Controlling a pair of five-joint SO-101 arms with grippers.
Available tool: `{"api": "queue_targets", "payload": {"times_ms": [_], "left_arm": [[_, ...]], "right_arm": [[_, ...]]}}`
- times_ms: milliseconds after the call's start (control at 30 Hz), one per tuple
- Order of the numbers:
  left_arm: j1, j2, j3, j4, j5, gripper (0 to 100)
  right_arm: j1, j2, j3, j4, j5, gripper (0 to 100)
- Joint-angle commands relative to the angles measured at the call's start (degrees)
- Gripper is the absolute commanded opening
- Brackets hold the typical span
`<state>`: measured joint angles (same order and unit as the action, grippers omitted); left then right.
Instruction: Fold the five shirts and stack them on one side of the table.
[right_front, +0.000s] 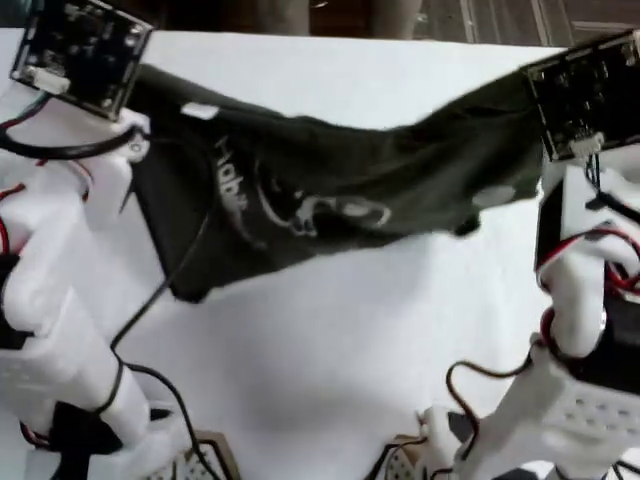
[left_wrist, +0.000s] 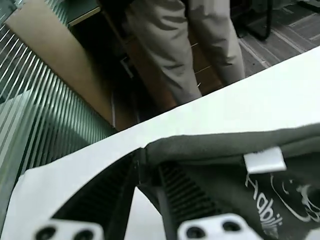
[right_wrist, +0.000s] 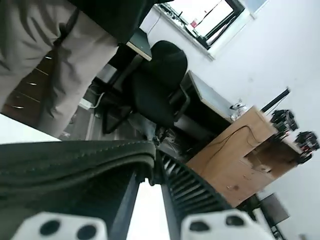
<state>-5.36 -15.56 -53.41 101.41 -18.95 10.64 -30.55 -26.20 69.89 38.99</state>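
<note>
Left gripper (left_wrist: 143, 164) and right gripper (right_wrist: 153, 162) pinch 1 dark shirt (right_front: 330, 205) — seemingly lifted.

A white table (right_front: 330, 380) carries everything. A dark shirt (right_front: 300, 200) with a pale print stretches across its far half, and its lower left corner seems to touch the surface. A black cable (right_front: 150, 300) trails over the near left part.
</note>
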Motion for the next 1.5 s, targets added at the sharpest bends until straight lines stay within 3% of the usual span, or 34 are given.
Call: {"api": "queue_targets", "payload": {"times_ms": [0, 300, 500, 933, 1067, 1467], "left_arm": [[-2.29, -1.41, -0.04, 0.88, 2.11, 2], [-0.97, -10.99, 23.87, -0.26, 2.46, 2], [-1.14, -21.36, 39.60, -10.11, 2.20, 2], [-1.49, -26.99, 35.74, -8.44, 2.46, 2], [-1.41, -26.81, 29.93, -7.21, 2.37, 2], [-1.49, -27.25, 29.85, -5.54, 2.20, 2]], "right_arm": [[-0.40, 4.79, -7.03, 2.51, -2.64, 1.9], [-0.75, 21.14, -36.48, 12.35, -3.69, 1.9], [-2.15, 24.31, -45.10, 14.81, -4.84, 1.9], [-2.24, 14.55, -48.09, 9.63, -4.84, 1.9], [-2.24, 14.46, -48.44, 9.01, -4.92, 1.9], [-2.33, 14.81, -48.09, 5.05, -6.07, 1.9]]}}
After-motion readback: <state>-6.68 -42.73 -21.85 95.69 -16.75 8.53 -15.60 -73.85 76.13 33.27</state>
